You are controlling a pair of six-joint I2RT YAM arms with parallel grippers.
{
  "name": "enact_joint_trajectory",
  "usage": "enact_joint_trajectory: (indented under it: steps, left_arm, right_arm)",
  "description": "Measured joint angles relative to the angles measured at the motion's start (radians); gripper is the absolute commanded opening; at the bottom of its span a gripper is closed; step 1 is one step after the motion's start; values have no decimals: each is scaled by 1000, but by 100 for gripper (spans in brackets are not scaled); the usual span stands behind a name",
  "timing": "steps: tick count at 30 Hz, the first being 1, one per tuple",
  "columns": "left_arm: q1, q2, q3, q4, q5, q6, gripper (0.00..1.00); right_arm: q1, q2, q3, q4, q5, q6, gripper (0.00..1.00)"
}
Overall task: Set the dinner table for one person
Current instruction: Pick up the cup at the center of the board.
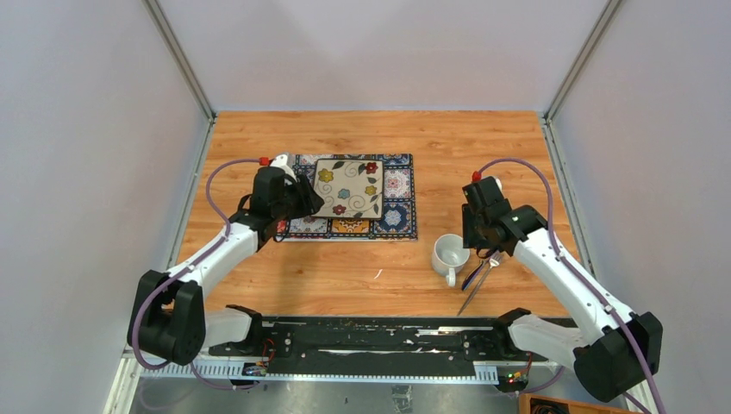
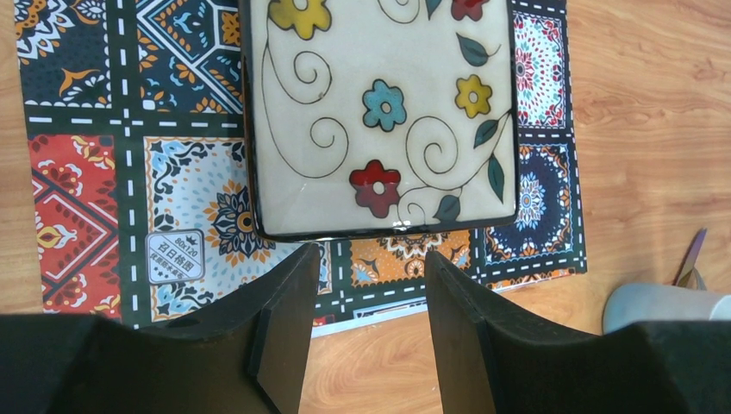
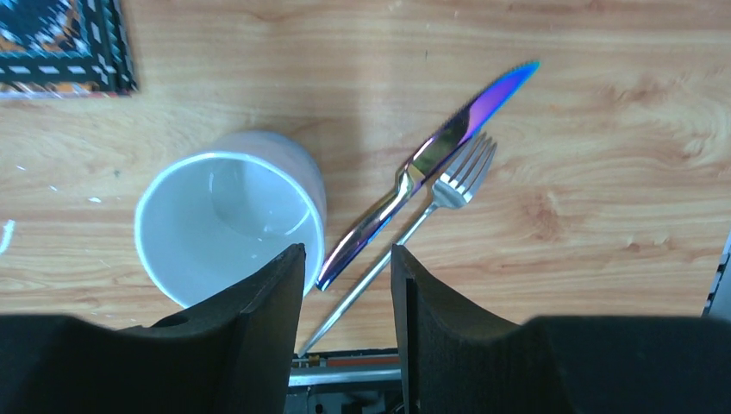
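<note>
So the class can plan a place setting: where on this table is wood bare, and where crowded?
Free on the table: far strip beyond the placemat; wood between placemat and right arm; near strip left of the mug. Crowded: mug, knife and fork under the right gripper.

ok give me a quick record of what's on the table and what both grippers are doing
table: light wood planks
placemat: patterned, left of centre
plate: square, flowered, on the placemat
mug: white, upright, empty, on the wood right of the placemat
knife: on the wood right of the mug
fork: close beside the knife
left gripper: open, at the plate's edge, holding nothing
right gripper: open, above the cutlery handles
</note>
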Motion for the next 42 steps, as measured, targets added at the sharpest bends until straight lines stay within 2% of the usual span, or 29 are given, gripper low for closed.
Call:
enact_joint_trajectory:
  steps: [6,11,18,26,30,34,35,42]
  left_arm:
    - [-2,6,0,-1,-2,0,54]
    - [-2,13,0,0,-3,0,54]
    - [-3,40,0,-1,-3,0,54]
    - [-3,40,0,-1,-3,0,54]
    - [-3,40,0,-1,-3,0,54]
    - [-3,40,0,-1,-3,0,54]
    - [-3,40,0,-1,-3,0,54]
    - [-3,40,0,-1,-4,0,54]
  right_arm:
    - [0,0,-111,18,-24,21,46]
    - [0,0,-130,40,-39,31,46]
    - [0,13,-132,62,-41,32,39]
    - [0,62,-159,107,-59,32,38]
    - [0,78,-174,130,-66,32,25]
    - [0,101,-177,154,-77,29,3]
    - [0,104,-177,165,-84,27,0]
    - [0,151,-146,186,-97,15,0]
